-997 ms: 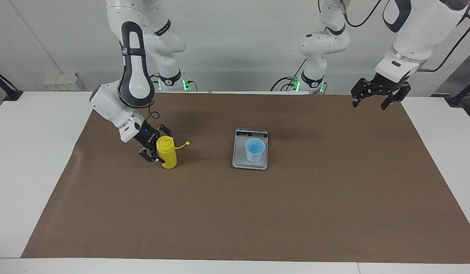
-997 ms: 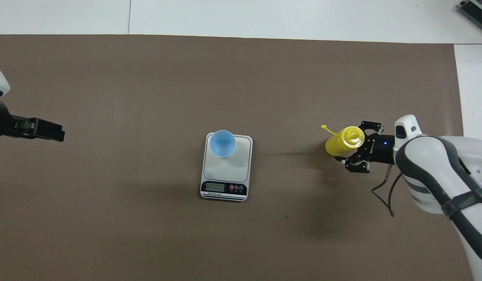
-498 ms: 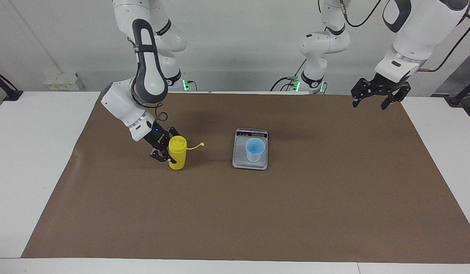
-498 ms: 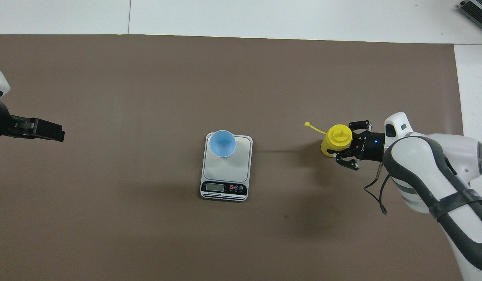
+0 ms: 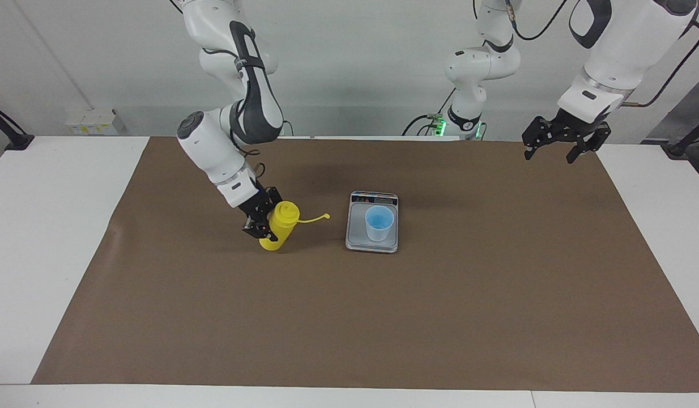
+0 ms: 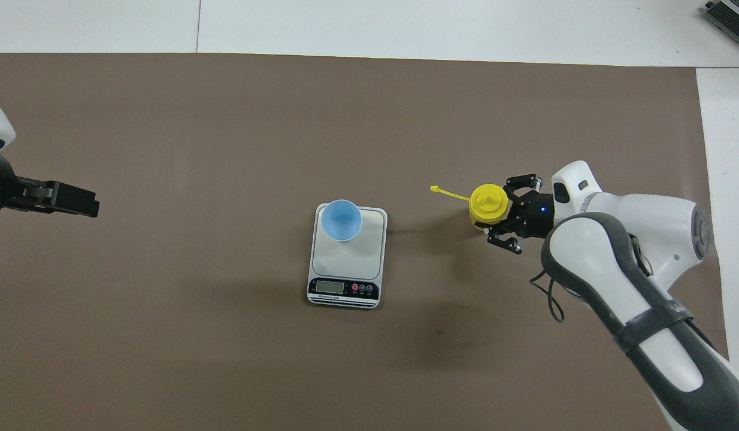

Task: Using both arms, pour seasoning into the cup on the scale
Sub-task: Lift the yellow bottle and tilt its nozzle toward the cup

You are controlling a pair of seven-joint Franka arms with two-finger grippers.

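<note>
On the brown mat, facing view: right gripper clenched around the bottle, which tilts with its nozzle toward the scale; cap strap sticks out the same way. Cup upright on the scale. Left gripper waits raised over the mat's corner at the left arm's end, fingers released

Overhead view: bottle well apart from the scale, toward the right arm's end; cup on the plate's corner away from the display

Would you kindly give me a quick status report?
Right gripper shut on seasoning bottle, tilted. Left gripper open, waiting. Cup on scale; path clear.
</note>
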